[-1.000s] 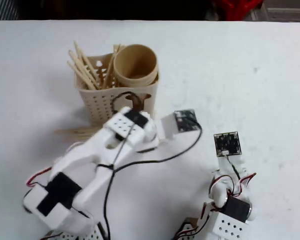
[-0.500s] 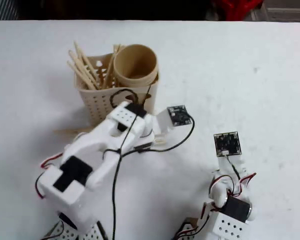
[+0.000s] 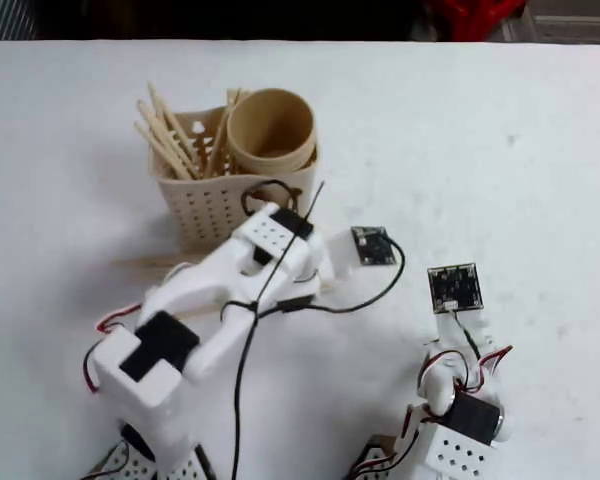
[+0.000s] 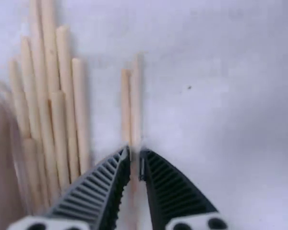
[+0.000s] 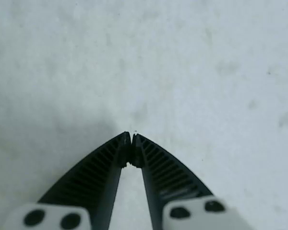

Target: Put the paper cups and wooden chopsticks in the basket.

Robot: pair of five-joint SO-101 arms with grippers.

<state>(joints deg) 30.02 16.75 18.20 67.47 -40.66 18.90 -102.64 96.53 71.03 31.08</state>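
L arm [image 3: 220, 290]: over the last sec its elbow block swung up and toward the middle of the surface [image 3: 520, 150], and the wrist stayed low just in front of the basket [image 3: 212, 208]. R arm [image 3: 458, 405] hasn't budged.

Basket unchanged: paper cup [image 3: 270, 128] stands in it, w/ a fan of chopsticks [image 3: 166, 135] beside the cup. So the cup part looks done and the sticks partly. Rest are loose sticks [image 3: 140, 263] lying on the surface next to the basket.

L jaws: nearly closed, pinching a chopstick pair [image 4: 130, 96] partway along. That pair lies just beside, not touching, the loose bunch [image 4: 50, 120]. Prob. a pick just made; lift and drop into the basket would come next.

R jaws: closed, empty, over bare surface.

Hard to make out:
- L arm covers most of the loose sticks and its own jaws in the high view.
- Can't tell if the pair is off the surface yet.
- Can't tell if both sticks are held or only one; the grip is blurred and partly cut off.
- No. of sticks in the bunch is unclear.
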